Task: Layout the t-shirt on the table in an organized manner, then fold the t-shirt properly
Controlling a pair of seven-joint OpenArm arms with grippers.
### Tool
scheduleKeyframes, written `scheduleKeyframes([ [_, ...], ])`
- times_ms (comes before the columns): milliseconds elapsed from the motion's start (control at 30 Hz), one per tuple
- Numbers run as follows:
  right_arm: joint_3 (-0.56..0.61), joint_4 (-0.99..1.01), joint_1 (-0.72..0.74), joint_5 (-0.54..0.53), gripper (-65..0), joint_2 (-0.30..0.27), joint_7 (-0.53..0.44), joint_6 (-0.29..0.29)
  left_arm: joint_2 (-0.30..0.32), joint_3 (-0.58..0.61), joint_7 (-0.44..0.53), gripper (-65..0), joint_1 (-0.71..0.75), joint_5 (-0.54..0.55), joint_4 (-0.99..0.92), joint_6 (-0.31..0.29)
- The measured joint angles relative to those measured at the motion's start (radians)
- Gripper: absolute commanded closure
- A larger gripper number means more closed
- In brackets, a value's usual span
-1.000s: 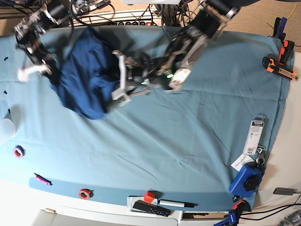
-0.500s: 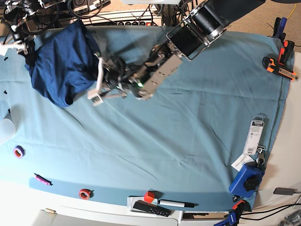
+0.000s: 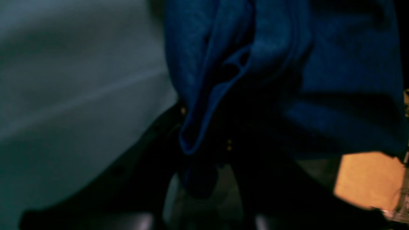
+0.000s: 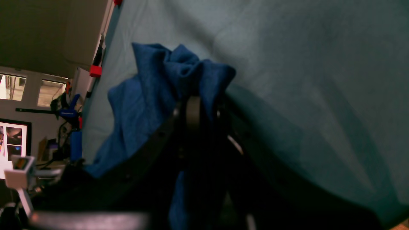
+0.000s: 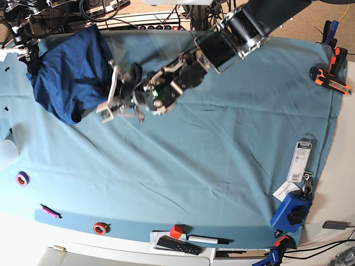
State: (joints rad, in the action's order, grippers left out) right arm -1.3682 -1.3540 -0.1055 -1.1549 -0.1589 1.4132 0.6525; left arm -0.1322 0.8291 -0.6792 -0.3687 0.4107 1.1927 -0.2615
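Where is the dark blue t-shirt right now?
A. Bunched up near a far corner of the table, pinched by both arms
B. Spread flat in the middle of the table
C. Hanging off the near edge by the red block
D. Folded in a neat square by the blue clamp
A: the t-shirt sits crumpled at the table's far corner on the base view's left, and both wrist views show cloth pinched between jaws.

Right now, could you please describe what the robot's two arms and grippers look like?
The left arm is chunky black with grey segments, exposed cabling and a green light near its wrist; the left gripper has white plastic fingers. The right gripper is black with a white finger piece.
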Motion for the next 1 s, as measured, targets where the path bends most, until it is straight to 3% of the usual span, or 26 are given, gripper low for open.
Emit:
scheduleKeyframes([
  [567, -0.005, 0.000, 0.000, -0.108, 0.0, 0.160, -0.011, 0.026, 0.000, 0.000, 0.045, 0.0, -0.079, -0.007, 0.000, 0.011],
  [1000, -0.112, 0.000, 0.002, -0.133, 0.0, 0.176, -0.006, 0.034, 0.000, 0.000, 0.045, 0.0, -0.081, -0.048, 0.000, 0.011],
])
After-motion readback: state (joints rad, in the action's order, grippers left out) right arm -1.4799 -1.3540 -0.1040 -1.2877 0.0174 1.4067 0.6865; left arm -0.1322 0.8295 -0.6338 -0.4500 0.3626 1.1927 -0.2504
